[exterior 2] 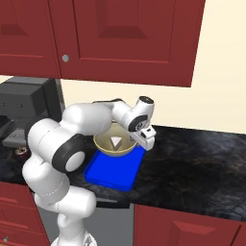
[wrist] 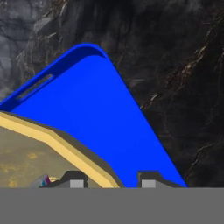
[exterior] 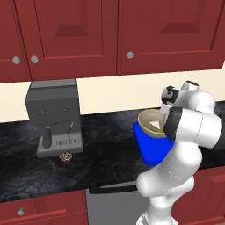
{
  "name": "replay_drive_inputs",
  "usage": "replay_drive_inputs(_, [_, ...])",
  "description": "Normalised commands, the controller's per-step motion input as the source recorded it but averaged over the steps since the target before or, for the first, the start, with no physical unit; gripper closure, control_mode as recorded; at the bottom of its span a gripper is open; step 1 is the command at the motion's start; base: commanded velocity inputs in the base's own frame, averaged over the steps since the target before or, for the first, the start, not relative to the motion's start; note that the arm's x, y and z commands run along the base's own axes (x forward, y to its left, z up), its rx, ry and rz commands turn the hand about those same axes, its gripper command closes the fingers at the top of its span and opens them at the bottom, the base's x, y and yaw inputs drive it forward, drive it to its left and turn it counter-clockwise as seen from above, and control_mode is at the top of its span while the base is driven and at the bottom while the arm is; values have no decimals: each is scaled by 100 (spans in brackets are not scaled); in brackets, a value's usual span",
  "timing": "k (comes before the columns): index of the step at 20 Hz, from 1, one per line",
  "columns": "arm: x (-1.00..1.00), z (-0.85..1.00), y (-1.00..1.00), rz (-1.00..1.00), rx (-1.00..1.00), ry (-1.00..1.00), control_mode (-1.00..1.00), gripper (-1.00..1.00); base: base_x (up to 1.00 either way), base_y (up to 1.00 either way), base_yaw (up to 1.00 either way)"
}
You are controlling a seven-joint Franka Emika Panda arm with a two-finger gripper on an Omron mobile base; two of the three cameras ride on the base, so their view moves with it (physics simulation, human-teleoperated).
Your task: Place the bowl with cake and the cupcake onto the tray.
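Gripper point(wrist: 111, 178) fingers pinching the rim of the bowl w/ cake point(exterior 2: 114, 141), hanging it over the blue tray point(wrist: 94, 118) for set-down; cupcake point(exterior: 66, 157) waiting by coffee machine point(exterior: 53, 116).

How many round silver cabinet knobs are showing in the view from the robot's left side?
4. Three sit on the upper red doors: left knob, next knob, and middle knob. One lower knob is under the counter. More may be hidden behind the arm.

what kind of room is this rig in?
A rendered kitchen, by the look of it: dark red cabinets above a black marbled counter, and a grey coffee machine against the wall.
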Motion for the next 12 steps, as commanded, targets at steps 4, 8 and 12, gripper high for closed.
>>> replay_drive_inputs(4, [4, -16, 0, -2, -5, 0, -100, 100, 0, 0, 0])
replay_drive_inputs(8, [0, -22, 0, -1, -4, 0, -100, 100, 0, 0, 0])
replay_drive_inputs(12, [0, -16, 0, -1, -4, 0, -100, 100, 0, 0, 0])
